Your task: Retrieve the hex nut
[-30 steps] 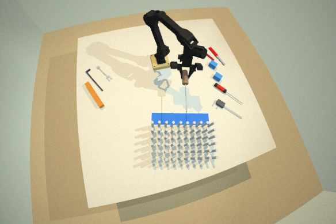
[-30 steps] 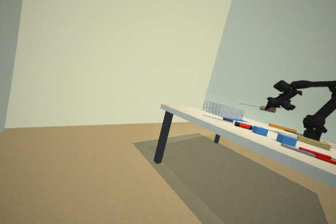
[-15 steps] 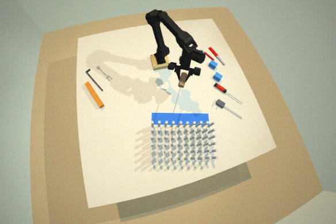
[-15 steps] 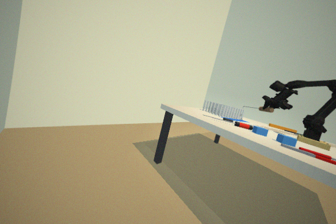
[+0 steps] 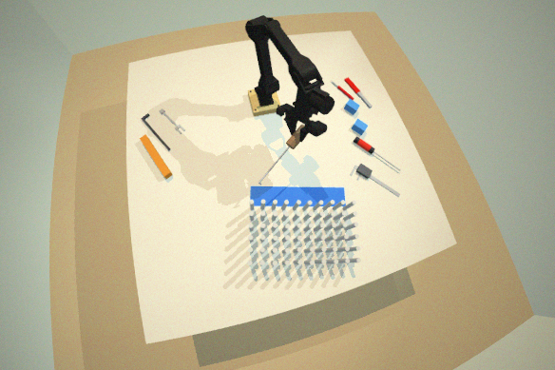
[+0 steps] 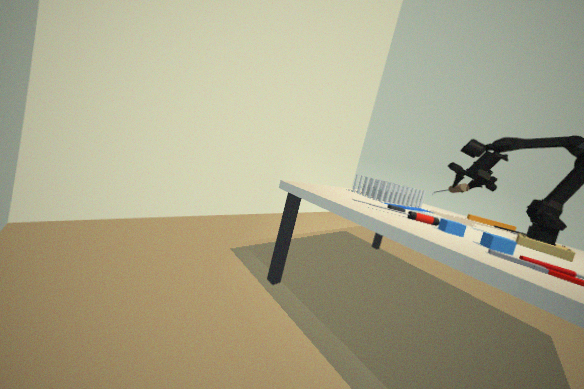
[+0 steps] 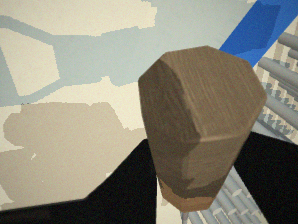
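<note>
My gripper (image 5: 296,136) (image 6: 459,187) (image 7: 187,140) is shut on the wooden handle of a thin hook tool (image 5: 293,142) (image 6: 457,189) (image 7: 205,100). The tool is held above the table, slanting in the top view. Its thin shaft ends in a small bent tip just short of the blue taped strip (image 5: 333,193) (image 7: 260,30) in that view, outside the spacer field. The standing metal spacers (image 5: 352,261) (image 6: 382,192) are in rows beyond the strip and look upright. The hex nut cannot be made out in any view.
An orange bar (image 5: 156,157), a black hex key (image 5: 158,134) and a wrench (image 5: 171,122) lie left of the arm. On the right are two blue blocks (image 5: 352,107) (image 5: 359,126), a red-handled tool (image 5: 365,146), a grey-headed tool (image 5: 364,171) and red pens or drivers (image 5: 352,85).
</note>
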Controlling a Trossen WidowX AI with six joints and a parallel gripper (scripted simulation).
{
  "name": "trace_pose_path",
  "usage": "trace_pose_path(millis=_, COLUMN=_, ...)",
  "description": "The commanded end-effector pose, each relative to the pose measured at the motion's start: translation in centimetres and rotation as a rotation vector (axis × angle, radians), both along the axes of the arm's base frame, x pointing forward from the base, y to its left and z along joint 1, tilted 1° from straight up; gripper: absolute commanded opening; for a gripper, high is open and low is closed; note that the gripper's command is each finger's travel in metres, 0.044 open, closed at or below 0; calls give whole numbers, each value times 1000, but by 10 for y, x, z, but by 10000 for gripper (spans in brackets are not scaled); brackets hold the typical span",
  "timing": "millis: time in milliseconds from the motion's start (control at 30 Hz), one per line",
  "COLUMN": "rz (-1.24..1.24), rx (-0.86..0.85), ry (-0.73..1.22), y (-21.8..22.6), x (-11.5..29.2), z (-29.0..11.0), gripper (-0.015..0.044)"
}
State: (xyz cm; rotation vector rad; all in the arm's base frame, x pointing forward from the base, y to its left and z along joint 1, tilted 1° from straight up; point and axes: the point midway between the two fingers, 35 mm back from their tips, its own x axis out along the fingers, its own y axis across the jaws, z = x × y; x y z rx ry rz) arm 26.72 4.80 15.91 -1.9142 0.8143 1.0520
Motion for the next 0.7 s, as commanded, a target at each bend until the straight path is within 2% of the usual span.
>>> trace_pose_path(millis=0, rz=-126, rx=70, ry=-10, y=-7, x=7, z=4, gripper=0)
trace_pose_path(millis=667, rz=-735, rx=369, ry=-60, y=-51, x=28, z=12, gripper=0)
